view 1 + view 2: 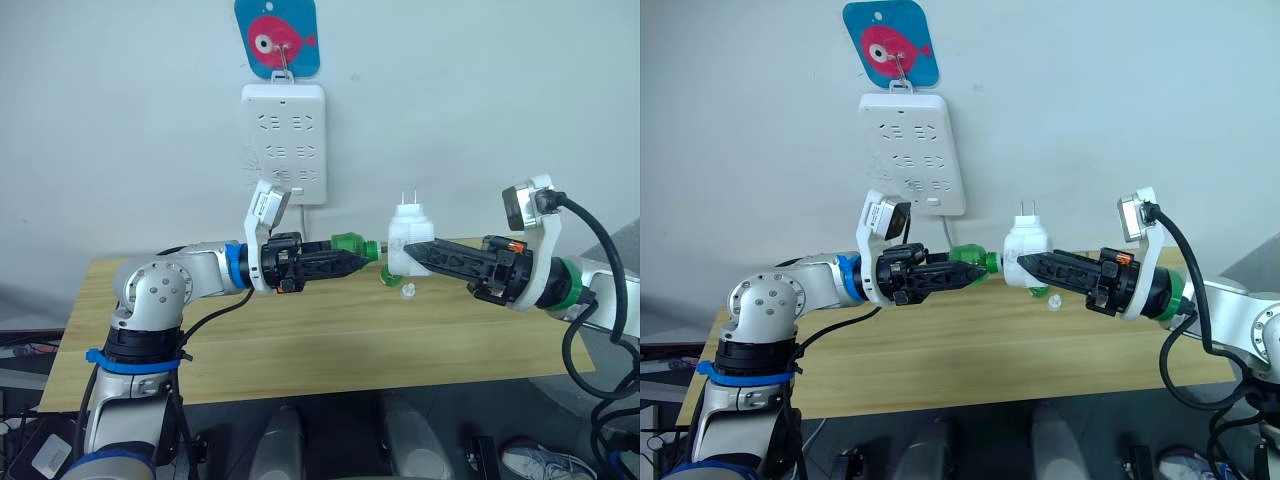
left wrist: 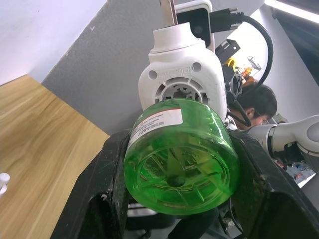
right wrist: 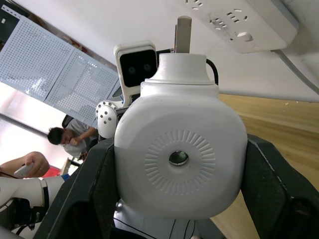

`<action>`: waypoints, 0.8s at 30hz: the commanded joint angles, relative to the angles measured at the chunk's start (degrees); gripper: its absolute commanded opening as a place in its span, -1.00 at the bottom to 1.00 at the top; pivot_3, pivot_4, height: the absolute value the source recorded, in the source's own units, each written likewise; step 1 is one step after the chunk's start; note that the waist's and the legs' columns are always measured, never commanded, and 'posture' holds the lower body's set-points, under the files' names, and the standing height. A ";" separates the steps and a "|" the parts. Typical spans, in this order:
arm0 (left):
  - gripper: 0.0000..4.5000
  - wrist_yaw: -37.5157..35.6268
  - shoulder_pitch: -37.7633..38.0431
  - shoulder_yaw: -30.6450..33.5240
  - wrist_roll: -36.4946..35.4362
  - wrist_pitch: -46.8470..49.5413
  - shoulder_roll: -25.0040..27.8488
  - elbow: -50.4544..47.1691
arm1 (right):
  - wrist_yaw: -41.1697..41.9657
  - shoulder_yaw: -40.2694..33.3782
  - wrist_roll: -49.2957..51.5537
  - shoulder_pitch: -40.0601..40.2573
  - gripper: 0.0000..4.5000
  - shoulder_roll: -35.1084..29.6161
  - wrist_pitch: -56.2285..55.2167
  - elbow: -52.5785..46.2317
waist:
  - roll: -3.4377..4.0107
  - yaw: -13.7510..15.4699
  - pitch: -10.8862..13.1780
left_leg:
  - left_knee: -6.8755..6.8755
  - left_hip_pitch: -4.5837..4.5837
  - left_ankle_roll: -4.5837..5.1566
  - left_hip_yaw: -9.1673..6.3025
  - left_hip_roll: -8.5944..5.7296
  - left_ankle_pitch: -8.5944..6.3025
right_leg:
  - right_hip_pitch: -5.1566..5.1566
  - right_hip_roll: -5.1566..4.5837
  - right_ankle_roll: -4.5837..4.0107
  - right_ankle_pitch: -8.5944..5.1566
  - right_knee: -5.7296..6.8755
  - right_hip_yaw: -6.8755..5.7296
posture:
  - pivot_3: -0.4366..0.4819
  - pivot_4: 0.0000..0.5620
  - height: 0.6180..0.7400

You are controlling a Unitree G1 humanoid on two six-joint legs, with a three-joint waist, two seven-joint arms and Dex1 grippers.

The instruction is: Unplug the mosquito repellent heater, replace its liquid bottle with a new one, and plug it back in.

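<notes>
Your right end effector (image 1: 418,252) has its fingers clamped on the mosquito repellent heater (image 1: 408,240), one finger each side of the white body, prongs pointing up. In the right wrist view you see the heater's rounded face w/ the small round hole, squeezed between both black fingers.

Your left end effector (image 1: 362,260) is closed around a green liquid bottle (image 1: 350,245), held horizontal, neck toward the heater. Bottle neck sits right at the heater's side, between the two end effectors; can't tell if it's seated or just touching. Left wrist view: green bottle base faces the cam, gripped both sides, heater's socket opening directly beyond it.

Both end effectors are up in the air above the wooden surface (image 1: 300,350), tips facing each other, near together.

Below the right end effector's tip, on the surface: a small clear/white cap-like item (image 1: 408,291) and a bit of green (image 1: 388,277) just beside it.

Behind and above the left end effector, the white power strip (image 1: 284,140) hangs on the wall, under a blue hook plate w/ a fish (image 1: 277,37). The heater isn't plugged in.
</notes>
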 commanded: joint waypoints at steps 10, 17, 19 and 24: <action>0.02 -1.25 -1.22 0.48 -4.42 2.43 -0.52 -3.29 | 0.59 0.77 1.58 -0.05 0.32 -1.10 -0.47 -0.97 | 0.00 -0.01 0.00 | 0.00 0.00 0.00 0.00 0.00 0.00 | 0.00 0.00 0.00 0.00 0.00 0.00 | -0.40 -0.20 1.00; 0.02 -1.39 -0.85 0.06 -3.99 2.43 0.01 -3.64 | 0.77 0.81 1.58 0.36 0.32 -1.48 -0.38 -1.01 | 0.00 0.00 0.00 | 0.01 0.00 0.00 0.00 0.00 0.00 | 0.00 0.00 0.00 0.00 0.00 0.00 | -0.40 -0.21 1.00; 0.02 -0.49 -1.01 -0.35 -2.67 1.45 -0.67 -3.24 | 0.91 0.90 1.58 0.18 0.32 -1.37 -0.37 -1.22 | 0.00 0.00 0.00 | 0.01 0.00 0.00 0.00 0.00 0.00 | 0.00 0.00 0.00 0.00 0.00 0.00 | -0.40 -0.21 1.00; 0.02 -1.83 -0.71 -2.88 0.54 -1.00 -0.43 -3.95 | 1.23 1.45 1.58 -0.65 0.32 -0.64 -0.75 -2.78 | 0.00 -0.01 0.00 | 0.01 0.01 -0.01 0.00 0.00 0.01 | 0.00 0.00 0.00 0.00 0.01 0.00 | -0.41 -0.21 1.00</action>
